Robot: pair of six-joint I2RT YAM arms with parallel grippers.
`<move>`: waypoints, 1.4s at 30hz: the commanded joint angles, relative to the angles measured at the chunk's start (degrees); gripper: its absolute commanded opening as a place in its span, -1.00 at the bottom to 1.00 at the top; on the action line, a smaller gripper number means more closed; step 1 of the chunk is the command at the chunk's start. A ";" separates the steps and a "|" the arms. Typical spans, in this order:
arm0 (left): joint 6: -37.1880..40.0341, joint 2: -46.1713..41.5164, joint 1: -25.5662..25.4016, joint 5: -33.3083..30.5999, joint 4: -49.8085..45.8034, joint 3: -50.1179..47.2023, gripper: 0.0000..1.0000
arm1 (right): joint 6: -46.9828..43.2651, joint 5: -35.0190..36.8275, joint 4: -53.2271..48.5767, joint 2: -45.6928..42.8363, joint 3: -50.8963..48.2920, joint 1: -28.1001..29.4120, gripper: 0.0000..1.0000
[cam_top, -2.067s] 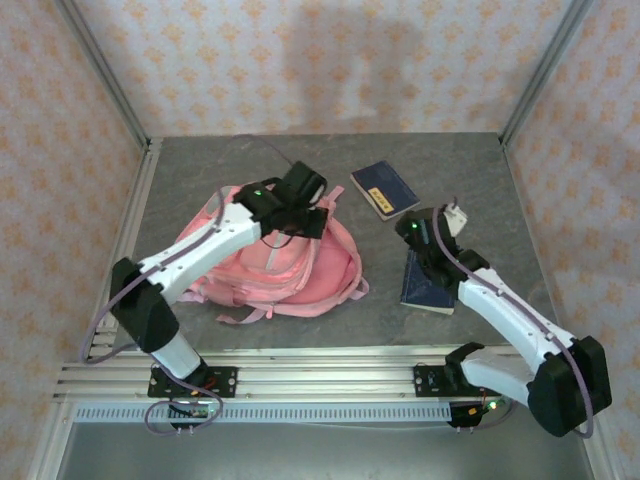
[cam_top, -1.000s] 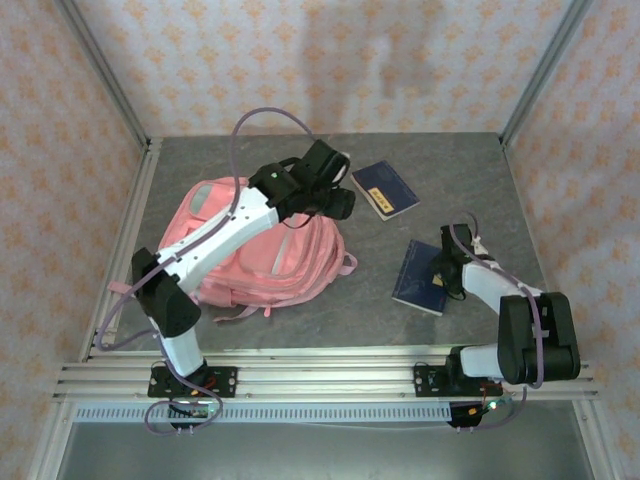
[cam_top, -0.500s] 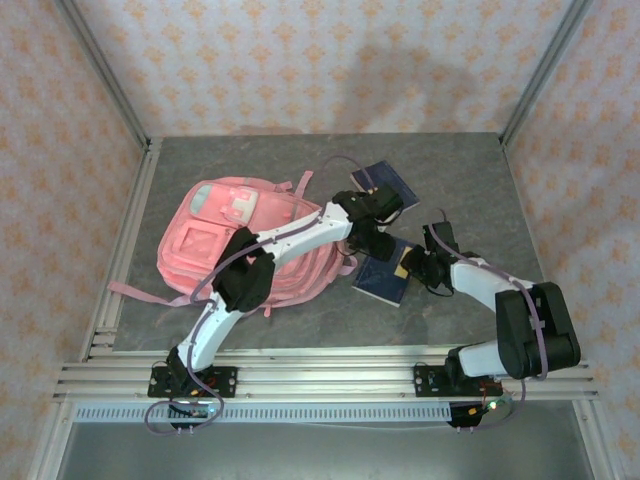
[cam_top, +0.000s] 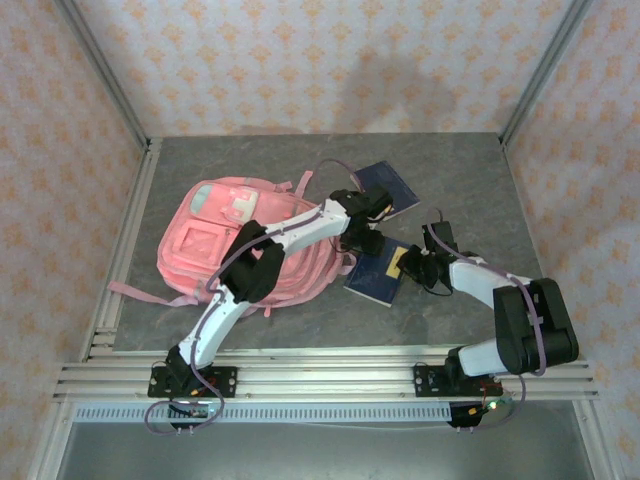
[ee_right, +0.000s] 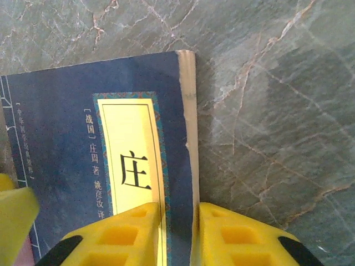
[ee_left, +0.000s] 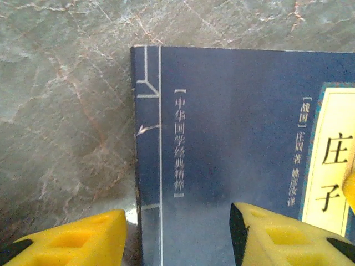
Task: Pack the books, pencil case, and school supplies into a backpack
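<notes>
Just changed: the left arm has left the backpack (cam_top: 225, 235) and now reaches across it to the near navy book (cam_top: 375, 282). This book has slid closer to the backpack, and the backpack has turned and lies more to the left.
Meaning for the task: I judge that both arms now work on this one book, to bring it to the backpack. Whether the backpack's mouth is open, I cannot tell.
Left end effector (ee_left: 177, 221): fingers apart over the spine edge of the book, holding nothing.
Right end effector (ee_right: 176, 213): fingers have drawn together on the page edge beside the yellow label (ee_right: 133, 166); it looks clamped on the near navy book.
Position: the near navy book lies on the desk (cam_top: 470, 180), just beside the backpack's right side. The far navy book (cam_top: 392, 183) lies behind it.
Count: one backpack, two navy books, two end effectors.
</notes>
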 commanded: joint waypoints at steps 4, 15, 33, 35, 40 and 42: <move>2.49 4.69 0.19 5.83 -0.52 3.91 0.01 | 0.27 -1.94 0.95 1.18 0.47 0.27 -0.65; 0.95 0.71 0.87 12.60 3.78 -0.17 -0.06 | 0.93 -2.28 1.62 2.02 0.91 0.27 -0.71; -11.45 -10.42 2.39 30.47 20.17 -11.87 -0.48 | 2.28 -1.68 1.65 0.23 -0.12 0.31 -0.71; -11.17 -10.80 2.39 30.53 20.14 -12.92 -0.48 | 2.43 -1.69 1.72 -0.20 -0.30 0.27 -0.71; -7.24 -9.04 2.22 27.00 14.73 -11.38 -0.45 | 2.63 -1.99 1.68 -0.70 -0.50 0.30 -0.71; -5.84 -7.98 2.05 25.76 12.62 -10.35 -0.44 | 2.66 -2.06 1.61 -1.00 -0.50 0.28 -0.71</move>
